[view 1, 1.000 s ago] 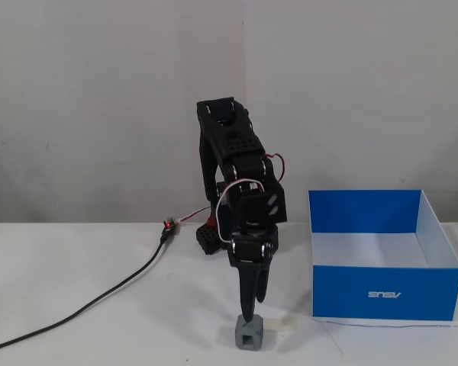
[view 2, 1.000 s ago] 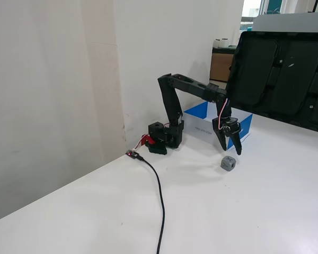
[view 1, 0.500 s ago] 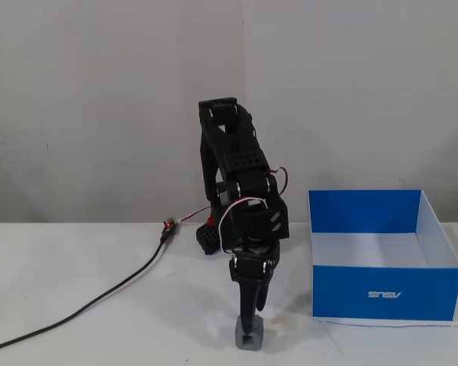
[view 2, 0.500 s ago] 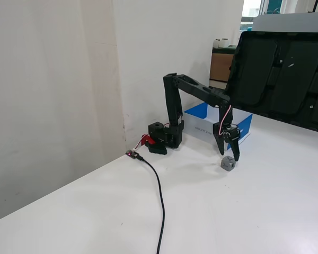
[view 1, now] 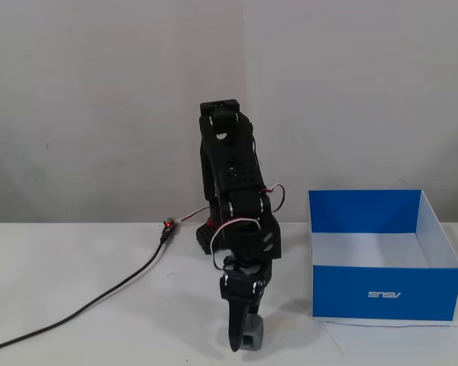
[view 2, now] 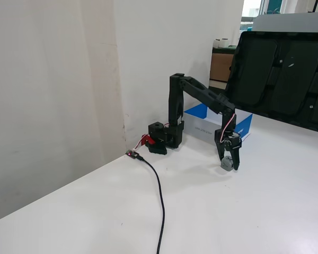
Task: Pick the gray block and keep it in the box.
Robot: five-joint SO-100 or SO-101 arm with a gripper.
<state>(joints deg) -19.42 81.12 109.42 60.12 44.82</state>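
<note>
The gray block rests on the white table in front of the arm, partly covered by a black finger in a fixed view. In another fixed view the gray block sits between the two fingers of my gripper, which stands open and reaches down to the tabletop on both sides of it. Seen from the front, my gripper points straight down. The box, blue outside and white inside, stands open-topped to the right with nothing visible in it. From the side view the box lies behind the arm.
A black cable runs from a red connector toward the lower left; the same cable crosses the table near the arm base. A large black panel stands behind the table. A wall lies close behind.
The arm has stretched forward and down. The gripper dropped from just above the block to table level, and its fingers now straddle the block. The block has stayed in place.
</note>
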